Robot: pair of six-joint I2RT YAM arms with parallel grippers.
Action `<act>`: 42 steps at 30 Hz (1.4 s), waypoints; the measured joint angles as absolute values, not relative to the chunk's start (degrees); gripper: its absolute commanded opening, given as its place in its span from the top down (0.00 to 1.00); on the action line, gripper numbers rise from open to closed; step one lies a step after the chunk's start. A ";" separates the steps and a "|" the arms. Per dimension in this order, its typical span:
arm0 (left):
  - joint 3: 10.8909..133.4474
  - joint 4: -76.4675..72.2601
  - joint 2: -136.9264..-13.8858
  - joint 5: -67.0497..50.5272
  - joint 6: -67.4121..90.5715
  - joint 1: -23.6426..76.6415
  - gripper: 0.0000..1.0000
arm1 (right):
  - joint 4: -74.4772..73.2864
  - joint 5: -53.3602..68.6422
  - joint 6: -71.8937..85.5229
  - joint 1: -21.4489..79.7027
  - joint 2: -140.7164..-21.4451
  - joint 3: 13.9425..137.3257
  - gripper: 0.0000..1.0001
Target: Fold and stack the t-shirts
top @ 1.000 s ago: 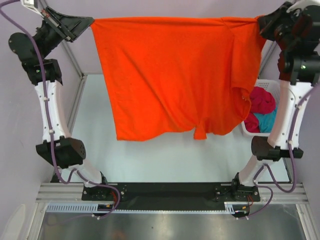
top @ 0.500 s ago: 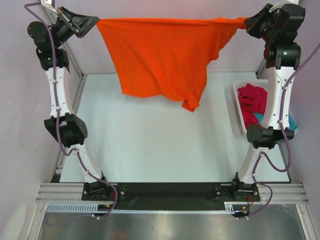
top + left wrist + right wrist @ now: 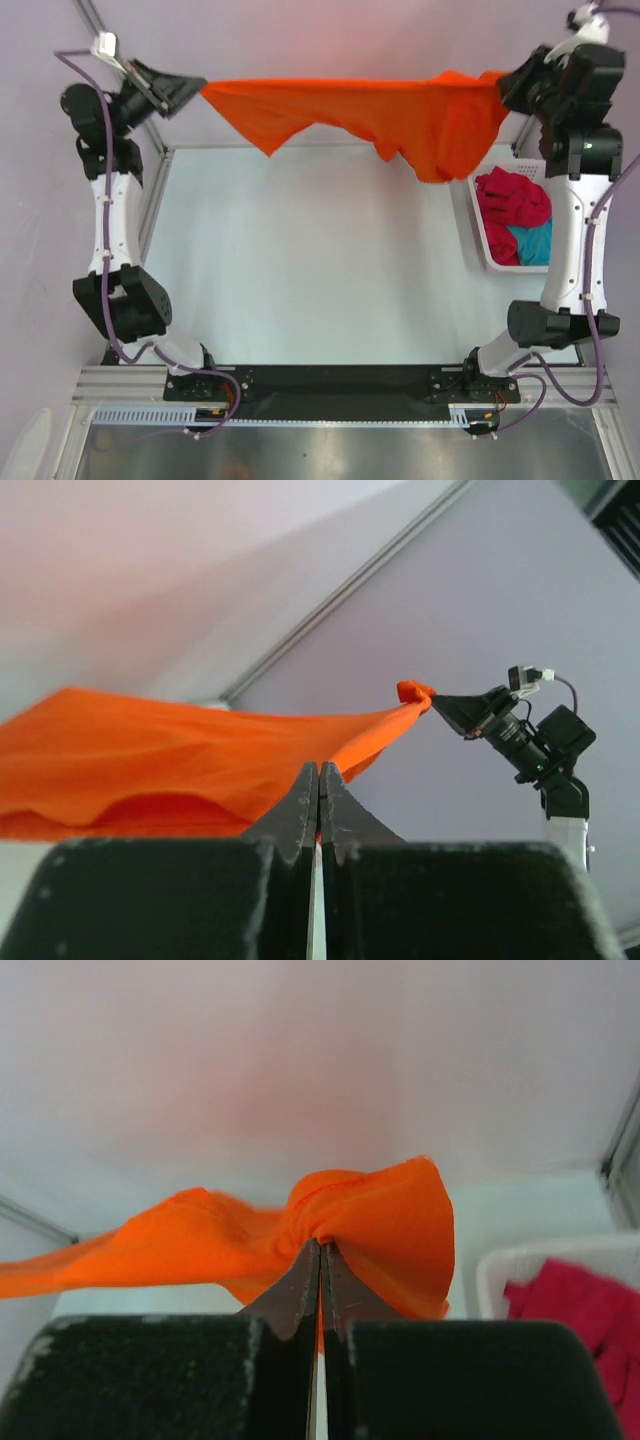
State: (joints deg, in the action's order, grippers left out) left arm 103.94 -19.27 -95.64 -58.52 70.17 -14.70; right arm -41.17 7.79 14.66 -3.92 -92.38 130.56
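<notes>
Clamping orange t-shirt [image 3: 400, 105], both jaws closed | teal t-shirt [image 3: 535, 243]: top only (red t-shirt [image 3: 512, 198]: probably wrist too)

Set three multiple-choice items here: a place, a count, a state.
1. The red t-shirt lies: A on the table; B in the white lattice basket; C over the left arm.
2. T-shirts in view: A two; B three; C four.
3. The orange t-shirt is: A folded flat; B hanging from one arm; C stretched in the air between both arms' shut jaws.
Key: 1 B, it lies there beside the teal t-shirt; 2 B, orange, red, teal; 3 C, both wrist views show jaws pinching it.
</notes>
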 measured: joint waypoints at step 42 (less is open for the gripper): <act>45.58 20.43 -55.68 -46.50 44.47 -19.16 0.96 | -58.72 -1.26 26.33 25.45 -59.27 67.46 0.83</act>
